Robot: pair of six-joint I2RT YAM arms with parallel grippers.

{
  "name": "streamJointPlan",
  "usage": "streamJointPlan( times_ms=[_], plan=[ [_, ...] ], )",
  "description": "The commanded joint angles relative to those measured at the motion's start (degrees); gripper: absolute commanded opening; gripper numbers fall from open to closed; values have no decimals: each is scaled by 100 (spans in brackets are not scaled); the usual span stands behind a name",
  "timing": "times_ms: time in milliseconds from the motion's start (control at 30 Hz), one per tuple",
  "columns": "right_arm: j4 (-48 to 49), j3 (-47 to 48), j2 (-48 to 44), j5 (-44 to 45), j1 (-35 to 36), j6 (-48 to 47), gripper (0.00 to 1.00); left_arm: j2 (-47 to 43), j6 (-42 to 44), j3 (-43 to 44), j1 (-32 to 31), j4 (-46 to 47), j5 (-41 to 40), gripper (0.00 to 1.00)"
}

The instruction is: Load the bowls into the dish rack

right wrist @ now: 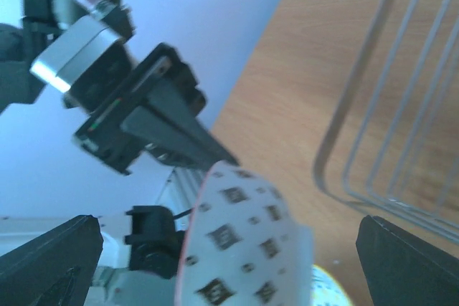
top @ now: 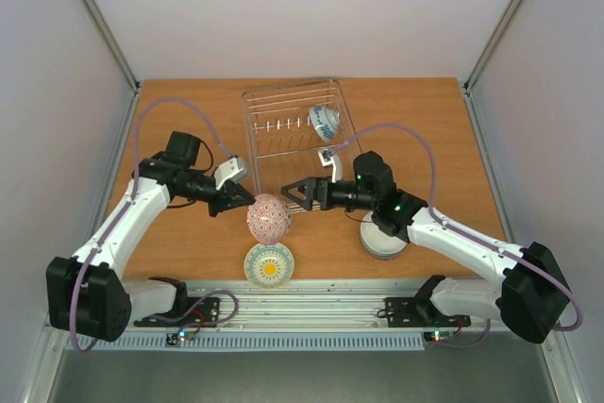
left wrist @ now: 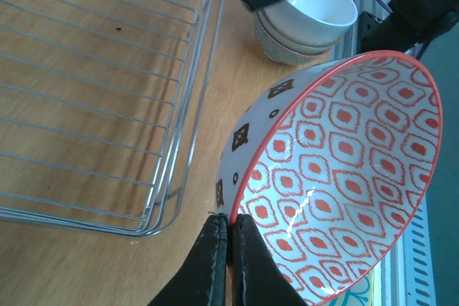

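Left tool [left wrist: 228, 226] clamped on rim of red-patterned bowl [left wrist: 337, 177], bowl lifted on edge near dish rack [top: 283, 131] front. Right tool [top: 297, 193] wide apart facing it, probably handover for reach. Blue-white bowl [top: 324, 123] already racked.

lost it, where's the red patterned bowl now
Top view, centre: the red patterned bowl hangs in the left pincer, between the dish rack and the yellow-centred bowl.

The dish rack [top: 276, 143] lies free except where a blue-and-white bowl [top: 324, 123] blocks its far right corner
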Motion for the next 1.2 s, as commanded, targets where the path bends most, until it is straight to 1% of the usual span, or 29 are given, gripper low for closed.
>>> streamJointPlan(
  times_ms=[0,200,333,400,700,833,933,1167],
  plan=[
    [818,-102,72,-446,190,516,99,-28,-358,-19,144,532,369,0],
    [637,-94,207,-245,485,370,99,83,-289,93,360,378,590,0],
    [92,33,268,236,727,44,99,65,-201,147,455,224,749,0],
    [10,49,329,331,771,-13,99,67,-118,176,480,115,826,1],
    [401,-25,613,234,818,69,99,415,525,465,536,-717,1201,0],
    [484,-31,672,200,819,97,99,480,675,505,536,-811,1234,0],
    [540,-26,683,134,820,106,92,444,653,475,536,-743,1204,1],
    [736,-34,675,-48,840,185,59,351,465,409,534,-563,1157,0]
  ],
)
